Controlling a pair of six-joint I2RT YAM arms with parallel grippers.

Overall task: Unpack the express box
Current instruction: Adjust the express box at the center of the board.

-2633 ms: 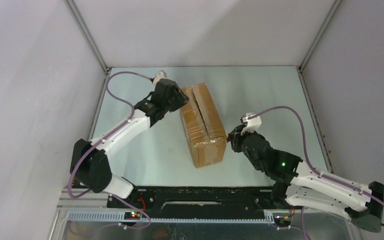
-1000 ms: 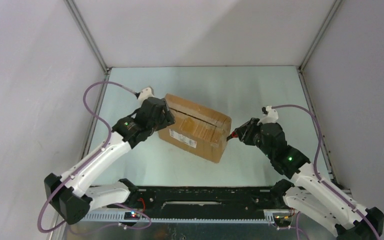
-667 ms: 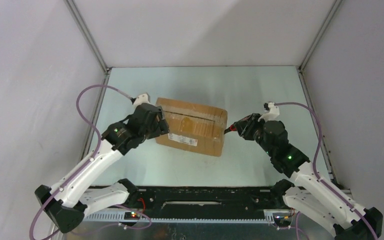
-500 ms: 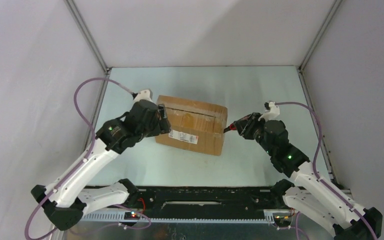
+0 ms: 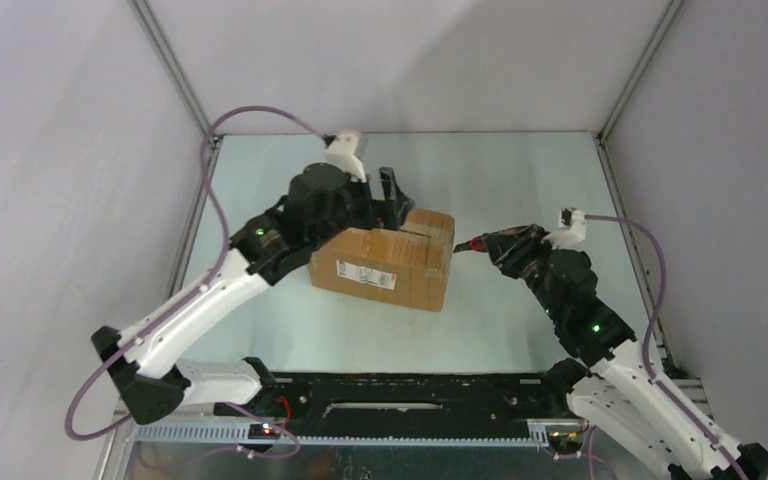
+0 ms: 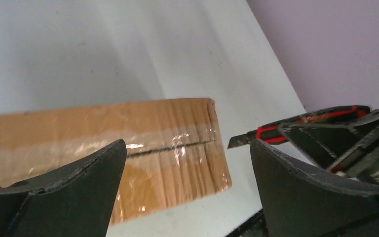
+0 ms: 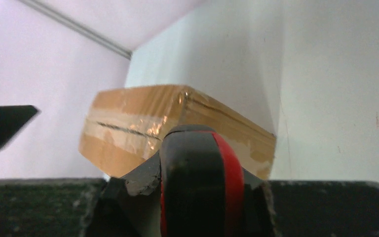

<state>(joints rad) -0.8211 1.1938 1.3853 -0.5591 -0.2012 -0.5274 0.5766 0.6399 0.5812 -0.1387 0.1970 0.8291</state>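
Note:
The express box [image 5: 390,262], brown cardboard with taped seam and a white label [image 5: 364,272] on its near side, lies crosswise on the table. My left gripper [image 5: 388,196] hovers over its far top edge, open wide and holding nothing. In the left wrist view the box [image 6: 103,140] lies below and between the spread fingers [image 6: 79,187]. My right gripper [image 5: 500,245] is shut on a red-and-black utility knife [image 5: 472,246]. The knife's blade [image 6: 237,140] points at the box's right end, just short of the seam. The knife handle [image 7: 200,182] hides part of the box [image 7: 138,116].
Pale walls close in the table on the left, back and right, with metal corner posts [image 5: 175,75]. A black rail [image 5: 400,395] with both arm bases runs along the near edge. Purple cables [image 5: 210,160] loop off both wrists.
The box has been swung from lengthwise to crosswise. My left gripper has let go of its left end, risen over its top and opened wide. The right arm shifted slightly right with the knife.

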